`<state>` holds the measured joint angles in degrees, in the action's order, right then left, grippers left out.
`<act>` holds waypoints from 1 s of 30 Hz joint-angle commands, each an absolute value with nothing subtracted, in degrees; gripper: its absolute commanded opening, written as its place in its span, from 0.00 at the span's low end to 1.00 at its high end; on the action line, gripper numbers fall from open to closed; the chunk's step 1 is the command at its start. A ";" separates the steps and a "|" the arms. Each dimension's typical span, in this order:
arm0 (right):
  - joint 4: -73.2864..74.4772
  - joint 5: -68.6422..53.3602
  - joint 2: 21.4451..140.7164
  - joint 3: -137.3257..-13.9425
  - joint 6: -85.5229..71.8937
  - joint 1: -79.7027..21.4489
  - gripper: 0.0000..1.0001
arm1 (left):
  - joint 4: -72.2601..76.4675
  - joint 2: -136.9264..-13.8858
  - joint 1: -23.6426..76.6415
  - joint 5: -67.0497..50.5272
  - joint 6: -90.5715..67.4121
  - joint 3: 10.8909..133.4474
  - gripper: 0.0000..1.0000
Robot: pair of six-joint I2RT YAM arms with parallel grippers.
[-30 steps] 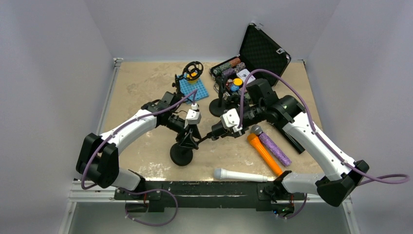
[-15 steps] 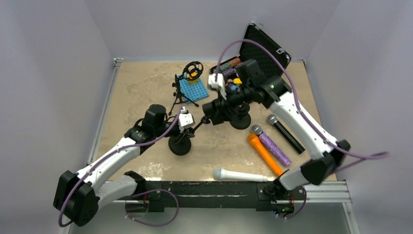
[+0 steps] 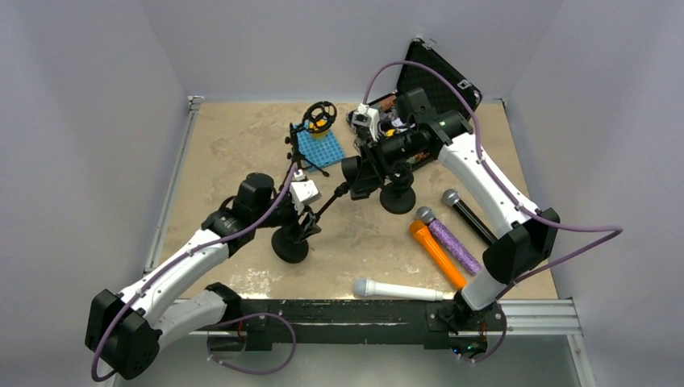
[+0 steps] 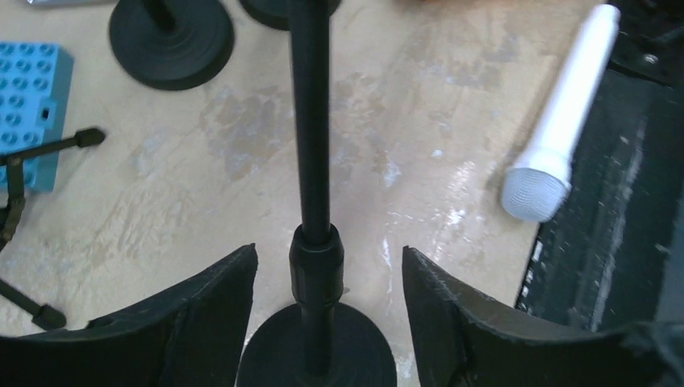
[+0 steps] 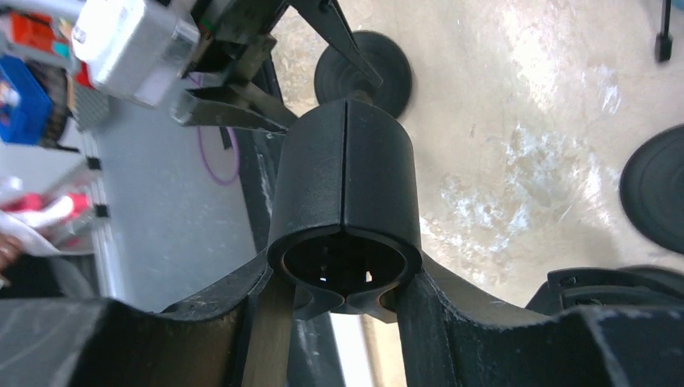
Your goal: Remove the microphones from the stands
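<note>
With the left gripper jaws spread around the pole of the black round-based stand, apparently to steady it, the right gripper jaws pinch the stand's empty-looking black tubular clip; the white handheld microphone lies on the desk near the stand.

black mic clip, clamped between jaws

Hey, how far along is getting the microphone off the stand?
Not done yet: the stand's clip is still on the pole, no microphone in it, and a white microphone lies loose nearby. In hand: the right gripper has its jaws on the clip; the left gripper straddles the pole, jaws open. Left: probably unscrewing the clip and pulling it off.
</note>
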<state>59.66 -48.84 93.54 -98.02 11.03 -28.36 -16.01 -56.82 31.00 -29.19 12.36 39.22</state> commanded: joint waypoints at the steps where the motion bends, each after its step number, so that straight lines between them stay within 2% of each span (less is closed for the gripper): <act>1: 62.50 -52.11 86.71 -95.45 30.99 -29.74 0.00 | -29.91 -56.85 29.92 -43.34 23.30 46.88 0.73; 4: 61.57 -53.27 81.59 -88.07 47.02 -30.65 0.00 | -33.97 -60.67 29.64 -50.04 28.74 50.08 0.76; 8: 57.84 -48.38 74.64 -79.41 63.46 -33.61 0.00 | -42.67 -68.31 29.53 -57.20 41.26 55.66 0.76; 12: 47.13 -44.87 67.90 -71.54 69.45 -35.59 0.00 | -55.26 -76.83 29.34 -61.42 54.33 61.90 0.73; 16: 41.74 -43.59 65.12 -68.70 70.92 -36.62 0.00 | -63.66 -81.63 29.35 -62.92 62.23 64.50 0.66; 19: 42.73 -42.91 65.50 -69.47 70.71 -36.92 0.00 | -64.73 -83.22 29.44 -62.33 64.10 63.50 0.56; 24: 42.32 -41.69 65.35 -69.82 65.51 -36.94 0.00 | -54.35 -80.28 29.44 -54.21 59.56 58.64 0.29; 27: 39.01 -38.30 67.68 -73.71 43.31 -36.68 0.00 | -40.59 -74.27 29.52 -49.94 48.93 53.60 0.00; 30: 46.88 -38.98 74.73 -86.36 20.34 -33.66 0.00 | -18.72 -65.80 29.53 -38.59 27.04 45.98 0.00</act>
